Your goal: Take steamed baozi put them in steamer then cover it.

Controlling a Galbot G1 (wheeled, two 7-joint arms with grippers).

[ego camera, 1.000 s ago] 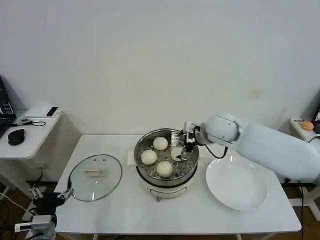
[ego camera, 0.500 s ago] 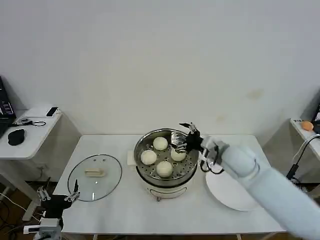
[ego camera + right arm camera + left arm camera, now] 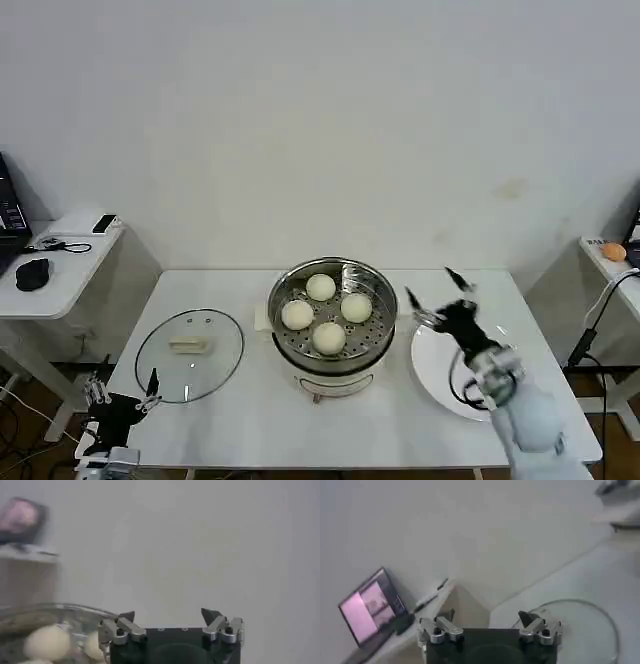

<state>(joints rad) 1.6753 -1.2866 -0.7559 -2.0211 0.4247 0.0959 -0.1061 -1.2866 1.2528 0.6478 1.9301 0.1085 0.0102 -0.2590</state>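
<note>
Four steamed baozi (image 3: 328,313) sit inside the steamer (image 3: 334,352), which stands near the middle of the white desk (image 3: 280,420): one toward the steamer's far wall, one on its left, one on its right, and one nearest its front rim, none of them stacked on another.

The cover (image 3: 190,354) lies flat on the desk to the left of the steamer, well apart from it, with its cream handle facing up (the glass shows the desk surface through it).

To the right of the steamer is a white plate (image 3: 440,380), and the right tool (image 3: 432,296) hangs above the plate's near-steamer edge, just beside the steamer's right wall but not touching it. Its fingers are spread wide and hold nothing. In the right wrist view, the right tool's two fingertips stand apart, with the steamer rim and buns off to one side.

The left tool (image 3: 118,389) is low at the front-left corner of the desk, left of and in front of the cover, far from the steamer; its fingers are parted and empty too.
</note>
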